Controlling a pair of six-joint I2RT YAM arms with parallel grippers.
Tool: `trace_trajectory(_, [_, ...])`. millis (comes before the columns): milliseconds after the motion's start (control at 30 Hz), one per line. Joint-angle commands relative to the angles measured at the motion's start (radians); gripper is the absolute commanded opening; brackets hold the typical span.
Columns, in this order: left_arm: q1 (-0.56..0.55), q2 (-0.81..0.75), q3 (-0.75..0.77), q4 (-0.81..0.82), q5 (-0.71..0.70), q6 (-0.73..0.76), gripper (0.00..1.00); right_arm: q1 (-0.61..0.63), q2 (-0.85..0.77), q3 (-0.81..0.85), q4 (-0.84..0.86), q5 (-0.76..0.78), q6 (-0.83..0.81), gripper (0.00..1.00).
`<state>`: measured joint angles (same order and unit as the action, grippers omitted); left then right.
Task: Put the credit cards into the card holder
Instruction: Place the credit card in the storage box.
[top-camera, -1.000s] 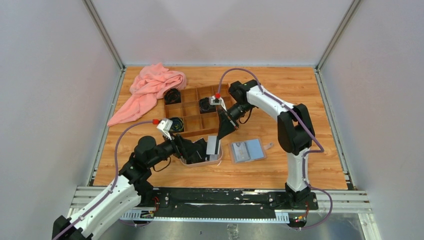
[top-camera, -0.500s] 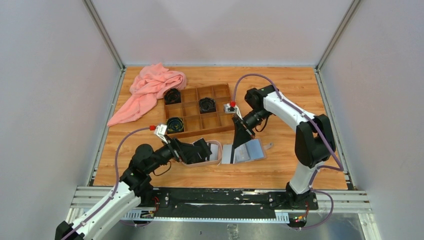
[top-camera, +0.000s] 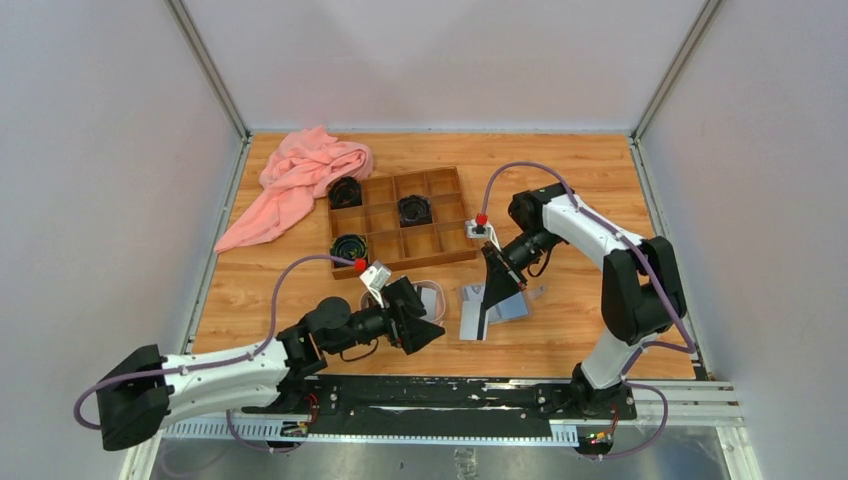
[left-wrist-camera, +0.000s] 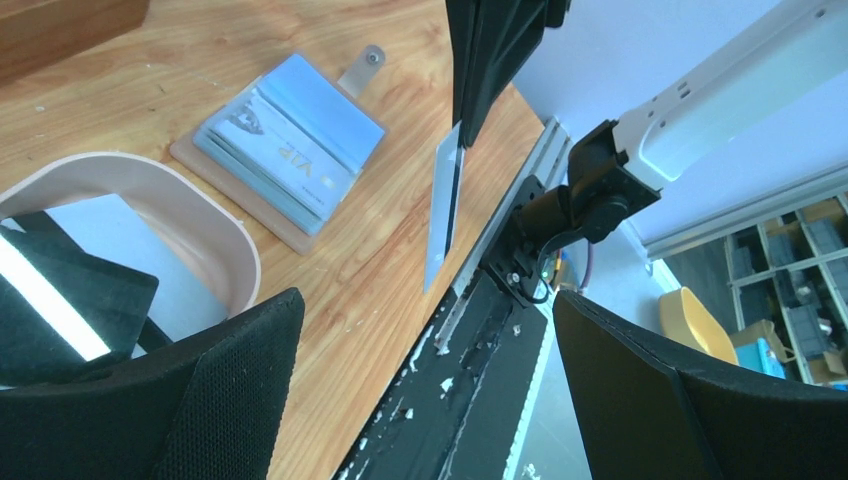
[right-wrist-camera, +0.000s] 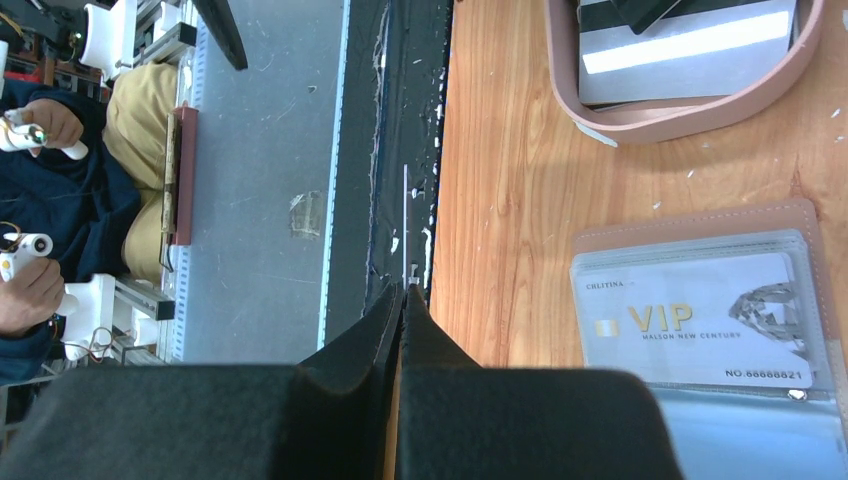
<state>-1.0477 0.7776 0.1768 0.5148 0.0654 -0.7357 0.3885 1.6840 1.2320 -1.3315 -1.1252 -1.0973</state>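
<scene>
Card held: thin light grey rectangular credit card (top-camera: 472, 318), clamped at its upper end in the right gripper (top-camera: 497, 288), which is closed tight on it; the card hangs tilted below the gripper, and from the right wrist it shows only as a fine edge-on line
Card's lower edge: well above the orange-brown wooden table (top-camera: 580, 180), not touching it
Card holder: small squarish tan-pink leather-look card holder (left-wrist-camera: 290, 150), lying open and flat on the table just beside the held card and partly under the right gripper; pale grey-blue sleeves face up, a white card (right-wrist-camera: 700, 320) printed VIP sits in a clear sleeve, and the snap tab (left-wrist-camera: 365, 68) sticks out on the side away from the left gripper (left-wrist-camera: 425, 320)
Left gripper: jaws wide apart with nothing between them, aimed toward the held card and apart from it
Tray: oval pinkish-rimmed tray (left-wrist-camera: 215, 215), just beside the left gripper and near the card holder without touching it
Other cards: black and grey credit cards (left-wrist-camera: 90, 290) with a pale stripe, lying flat inside the tray
Beyond both grippers: brown wooden compartment box (top-camera: 400, 222) with round black coils (top-camera: 414, 209) in three compartments, and a crumpled pink cloth (top-camera: 300, 175) past its far corner, all well apart from both grippers
</scene>
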Motion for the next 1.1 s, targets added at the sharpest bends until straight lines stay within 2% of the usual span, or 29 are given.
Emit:
trace_trajectory(0, [-0.033,0.109,0.011,0.232,-0.051,0.026,0.96,-0.020,0.006,0.003,-0.036,-0.016,-0.020,0.00])
trace_trajectory(233, [-0.058,0.272,0.036,0.350,-0.064,0.025,0.93,-0.019,0.028,0.014,-0.067,-0.036,-0.050,0.00])
trace_trajectory(433, [-0.073,0.450,0.063,0.487,-0.025,-0.004,0.77,-0.020,0.039,0.025,-0.083,-0.049,-0.057,0.00])
trace_trajectory(700, [-0.086,0.667,0.029,0.830,-0.007,-0.068,0.61,-0.044,0.044,0.030,-0.114,-0.089,-0.084,0.00])
trace_trajectory(900, [-0.063,0.701,0.042,0.846,0.022,-0.089,0.59,-0.044,0.048,0.020,-0.132,-0.089,-0.119,0.00])
trace_trajectory(1067, [0.028,0.608,0.066,0.643,0.173,-0.102,0.59,-0.038,0.061,0.021,-0.143,-0.071,-0.139,0.00])
